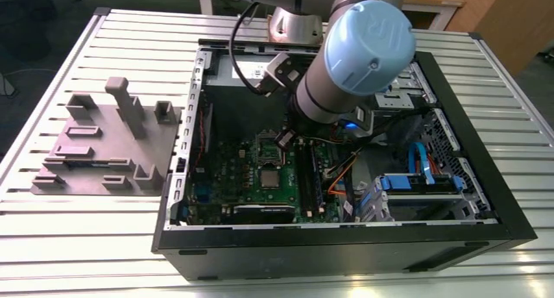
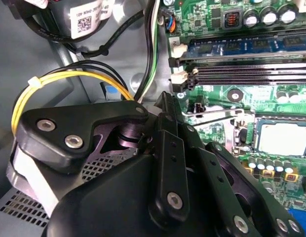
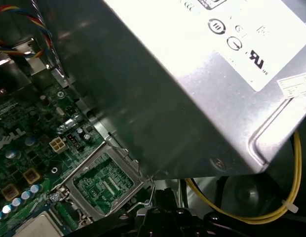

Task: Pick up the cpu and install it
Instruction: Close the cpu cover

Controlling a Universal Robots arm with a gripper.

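Slats of the table [image 1: 78,246] are taken in first, and at the exterior view's left a grey moulded plate [image 1: 104,149] is set on them. Moving across, the open computer case [image 1: 346,246] is reached, its motherboard [image 1: 233,174] laid bare. And there the cpu [image 1: 271,178] is spotted, laid flat in its socket near the board's middle, with the hinged socket frame [image 1: 268,150] tipped up open just beside it. In the second wrist view the gripper [image 2: 165,101] is held low over the board, apart from the cpu [image 2: 284,139] and near the thin wire lever [image 2: 212,116]; its jaws are closed. The arm [image 1: 355,58] is bent down into the case, and blue cables [image 1: 420,181] are bundled at the exterior view's right
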